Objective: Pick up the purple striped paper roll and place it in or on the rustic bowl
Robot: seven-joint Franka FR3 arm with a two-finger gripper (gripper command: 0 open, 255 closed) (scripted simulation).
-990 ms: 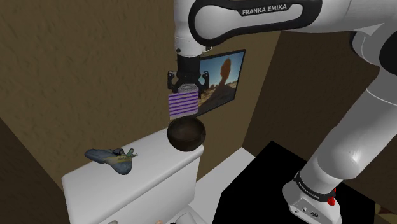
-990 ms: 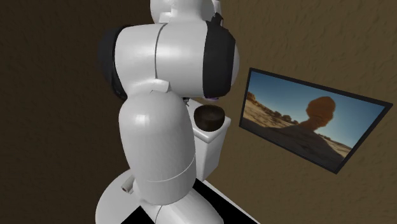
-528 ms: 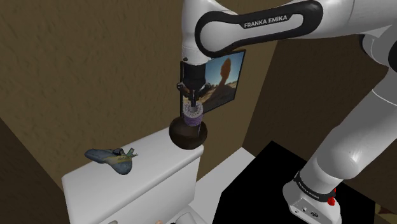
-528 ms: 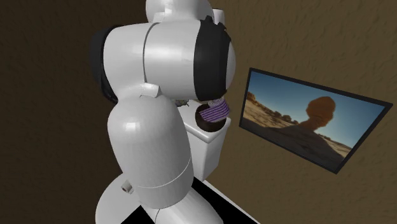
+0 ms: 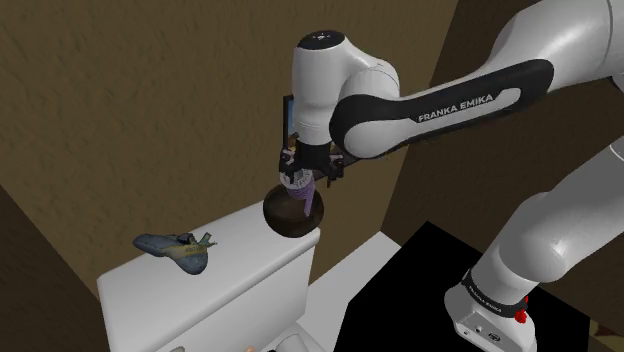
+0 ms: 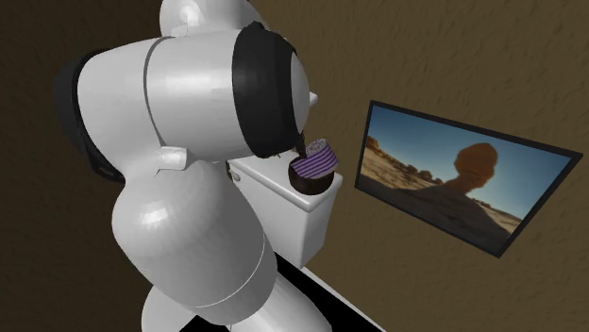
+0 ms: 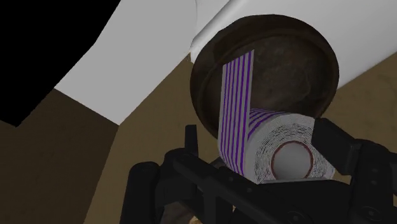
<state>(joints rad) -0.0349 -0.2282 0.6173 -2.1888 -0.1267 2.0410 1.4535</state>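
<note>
Brown, rough-textured walls close in a corner where a plain white table point(image 5: 240, 262) stands. In the shoulder view, a dark brown rounded rustic bowl point(image 5: 286, 220) sits at the table's far corner, toward the view's right. The all-black claw point(image 5: 302, 176) hangs straight over it on the white arm point(image 5: 440, 100). The white paper roll with purple stripes point(image 5: 301, 188) is right under the claw, at the bowl's mouth. 1 blue-grey, crumpled-looking object point(image 5: 176, 250) lies well apart from the bowl, toward the table's end at the view's left.

In the second exterior view, the roll is tilted over the bowl with its upper end above the rim. A framed desert picture point(image 6: 462, 184) hangs on the wall at the view's right.

In the wrist view, the roll's end face is close up within the claw, and the bowl's hollow lies directly beyond it. I cannot tell whether the claw is clenched on the roll or has released it.

As I judge it, the pickup and the carry are done and the roll has reached the bowl. What is left is the release, if it has not happened yet, and lifting the arm clear.
</note>
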